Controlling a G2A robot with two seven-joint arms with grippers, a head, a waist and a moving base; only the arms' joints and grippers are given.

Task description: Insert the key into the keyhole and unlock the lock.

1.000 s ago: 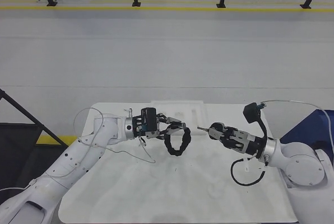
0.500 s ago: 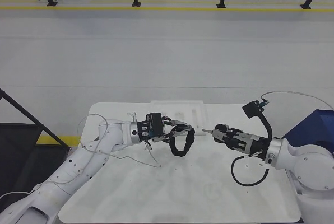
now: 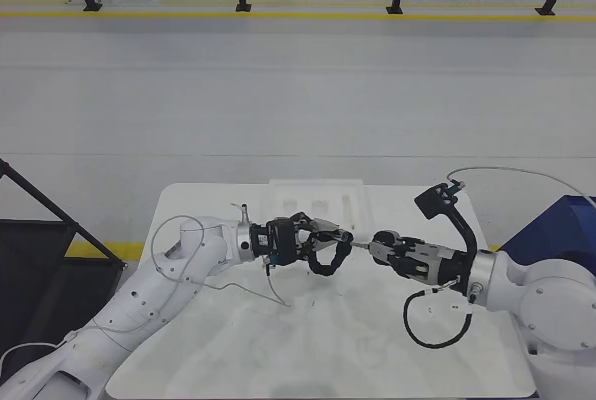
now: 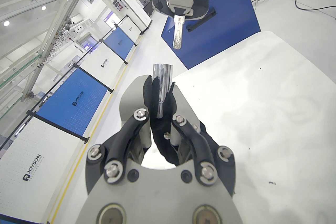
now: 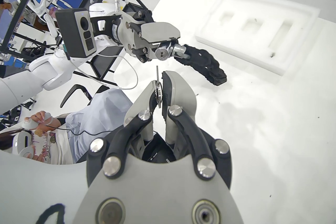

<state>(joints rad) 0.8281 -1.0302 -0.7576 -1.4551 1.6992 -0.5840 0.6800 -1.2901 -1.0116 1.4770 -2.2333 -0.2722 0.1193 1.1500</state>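
Observation:
My left gripper (image 3: 326,238) is shut on the lock (image 4: 162,79), a chrome cylinder with a black-sleeved chain loop (image 3: 326,263) hanging from it above the white table (image 3: 378,340). In the right wrist view the lock's keyhole face (image 5: 160,53) points toward my right gripper (image 5: 157,87). That gripper is shut on the key (image 5: 157,78), a flat silver blade. From the left wrist view the key (image 4: 178,34) points down at the cylinder's end, with a short gap between them. In the top view the right gripper (image 3: 381,246) faces the lock just right of it.
A white foam tray (image 3: 318,193) with rectangular recesses lies at the table's far edge behind both grippers. A blue cabinet (image 3: 578,235) stands off the table's right side and a black rack (image 3: 18,200) off its left.
Both arms have closed in toward the table's middle: the left gripper with the lock moved right, the right gripper with the key moved left. The gap between key and lock has shrunk.

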